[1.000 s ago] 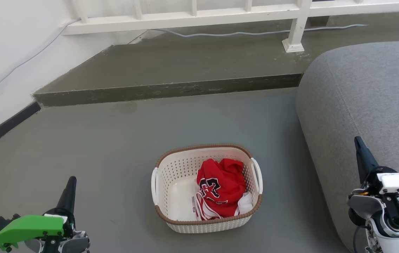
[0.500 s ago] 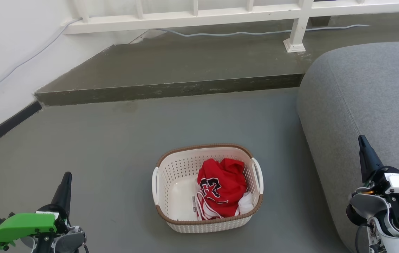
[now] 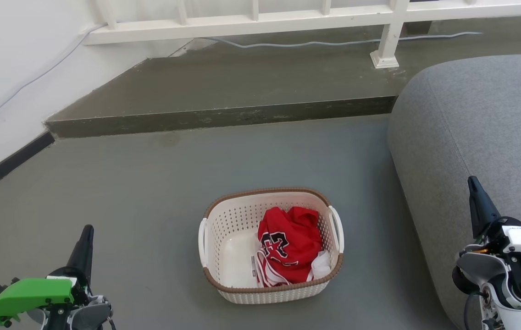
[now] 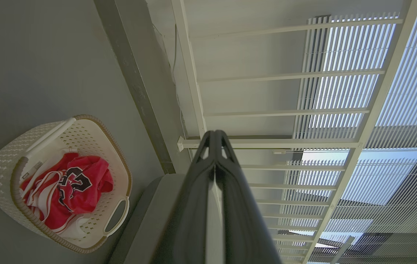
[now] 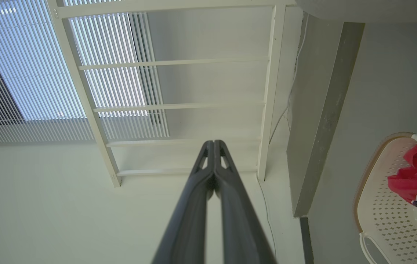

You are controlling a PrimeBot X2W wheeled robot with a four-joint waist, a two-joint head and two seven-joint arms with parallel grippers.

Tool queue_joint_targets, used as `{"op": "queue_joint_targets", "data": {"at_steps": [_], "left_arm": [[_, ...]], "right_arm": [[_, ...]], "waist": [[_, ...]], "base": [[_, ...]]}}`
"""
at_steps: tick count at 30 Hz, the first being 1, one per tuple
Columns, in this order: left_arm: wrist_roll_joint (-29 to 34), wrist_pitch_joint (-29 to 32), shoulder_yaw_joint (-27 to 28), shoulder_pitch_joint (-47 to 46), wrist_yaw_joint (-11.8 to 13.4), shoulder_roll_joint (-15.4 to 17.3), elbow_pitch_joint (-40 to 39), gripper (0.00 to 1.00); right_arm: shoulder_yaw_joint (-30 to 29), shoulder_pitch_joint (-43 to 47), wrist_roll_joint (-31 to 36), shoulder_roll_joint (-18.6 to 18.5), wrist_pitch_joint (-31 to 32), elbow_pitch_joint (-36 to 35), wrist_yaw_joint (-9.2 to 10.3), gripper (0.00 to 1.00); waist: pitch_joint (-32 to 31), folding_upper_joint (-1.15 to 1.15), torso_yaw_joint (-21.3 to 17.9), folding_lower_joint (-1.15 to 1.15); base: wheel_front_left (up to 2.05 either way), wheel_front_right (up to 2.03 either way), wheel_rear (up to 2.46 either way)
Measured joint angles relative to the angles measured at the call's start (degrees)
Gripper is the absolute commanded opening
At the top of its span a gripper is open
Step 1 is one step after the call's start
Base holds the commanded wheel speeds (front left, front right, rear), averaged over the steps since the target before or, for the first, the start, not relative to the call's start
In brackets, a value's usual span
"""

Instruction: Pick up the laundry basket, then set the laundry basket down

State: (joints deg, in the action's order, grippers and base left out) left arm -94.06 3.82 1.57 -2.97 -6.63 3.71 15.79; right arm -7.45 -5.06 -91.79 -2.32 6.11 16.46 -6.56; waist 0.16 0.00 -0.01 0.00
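We are holding our left gripper [image 3: 87,233] low at the near left, its two dark fingers pressed together on nothing, and we are holding our right gripper [image 3: 472,182] at the near right in the same way, closed and empty, its tip pointing up in front of the grey sofa [image 3: 480,119]. Between them, well apart from both, the laundry basket [image 3: 230,215] is standing upright and level on the grey floor [image 3: 150,183], with a crumpled red jersey [image 3: 288,240] bunching against its right side and leaving the left half of its bottom bare. Farther off, a raised step [image 3: 224,117] is running across the scene, with a white railing [image 3: 251,20] behind it. This scene is fitting two readings equally: a basket waiting to be lifted, or one already lowered back to the floor and released. We are judging the risks for either. The loop handles [image 3: 336,229] are lying close against the perforated walls, so a closed finger arriving off-line would likely be shoving the light basket across the smooth floor rather than hooking it. With the jersey weighting the right side, a one-sided lift would be tipping it and spilling the cloth. Our right arm is also working close to the sofa, so any sweep there could be snagging on the fabric.
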Motion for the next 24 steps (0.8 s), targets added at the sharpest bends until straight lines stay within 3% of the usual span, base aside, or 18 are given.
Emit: {"op": "queue_joint_targets", "data": {"at_steps": [24], "left_arm": [[0.0, 0.2, 0.1, 0.0, 0.0, 0.0, 0.1, 0.00]], "right_arm": [[0.0, 0.0, 0.0, 0.0, 0.0, 0.0, 0.00, 0.00]], "waist": [[0.0, 0.00, 0.0, 0.00]], "base": [[0.00, 0.00, 0.00]]}}
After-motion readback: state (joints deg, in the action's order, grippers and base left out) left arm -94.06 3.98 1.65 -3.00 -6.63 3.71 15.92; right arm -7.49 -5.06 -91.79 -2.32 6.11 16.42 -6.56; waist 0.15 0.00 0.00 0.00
